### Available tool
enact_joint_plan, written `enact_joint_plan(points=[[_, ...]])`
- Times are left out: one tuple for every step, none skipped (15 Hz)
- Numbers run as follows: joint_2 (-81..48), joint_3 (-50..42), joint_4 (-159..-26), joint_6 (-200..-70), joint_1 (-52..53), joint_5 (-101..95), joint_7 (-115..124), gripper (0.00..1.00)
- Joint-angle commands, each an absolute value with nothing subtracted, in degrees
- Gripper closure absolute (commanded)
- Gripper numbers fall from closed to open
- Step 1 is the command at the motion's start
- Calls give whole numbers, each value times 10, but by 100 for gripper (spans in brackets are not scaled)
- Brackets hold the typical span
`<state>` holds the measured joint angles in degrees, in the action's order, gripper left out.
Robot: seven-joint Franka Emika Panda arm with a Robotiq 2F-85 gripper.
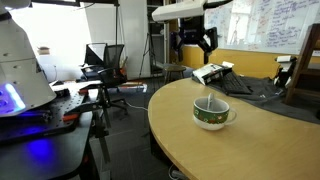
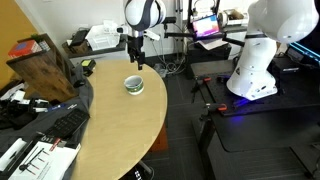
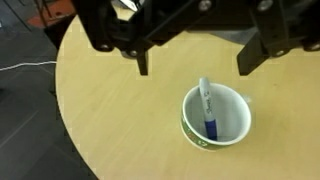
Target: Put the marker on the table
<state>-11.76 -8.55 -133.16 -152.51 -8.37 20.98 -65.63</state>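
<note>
The marker [image 3: 206, 111], blue at one end and pale grey-white at the other, stands leaning inside a white mug with a green band [image 3: 215, 118]. The mug sits on the light tan wooden table [image 3: 110, 110]. The mug also shows in both exterior views [image 1: 211, 114] [image 2: 134, 85], with the marker [image 1: 205, 103] sticking up from it. My gripper [image 3: 193, 62] is open and empty, hanging well above the mug and a little behind it; it shows in both exterior views [image 1: 193, 44] [image 2: 137, 60].
A dark bag [image 1: 250, 84] and a white box [image 1: 212, 72] lie on the far part of the table. A wooden holder [image 2: 45, 68] and keyboard clutter [image 2: 55, 125] sit at one end. A black desk [image 1: 45, 120] and office chair [image 1: 108, 62] stand beyond the curved edge.
</note>
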Motion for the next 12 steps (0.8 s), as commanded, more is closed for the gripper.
enact_joint_plan(points=[[-116,-60,-1332,-1526,-110,198,-647,0],[-116,-60,-1332,-1526,-111,198,-647,0],[-125,-55,-1329,-1541,-116,200,-667,0],[-133,-43,-1323,-1548,-126,206,-703,0],[-139,-37,-1319,-1550,-133,204,-722,0],[-151,-23,-1313,-1561,-146,223,-760,0],[-160,-13,-1307,-1565,-157,229,-785,0],[-173,6,-1299,-1574,-177,250,-833,0],[-186,22,-1290,-1581,-192,263,-866,0],[-202,40,-1276,-1582,-212,284,-905,0],[-218,59,-1261,-1577,-232,307,-937,0],[-239,74,-1243,-1570,-249,326,-962,0]])
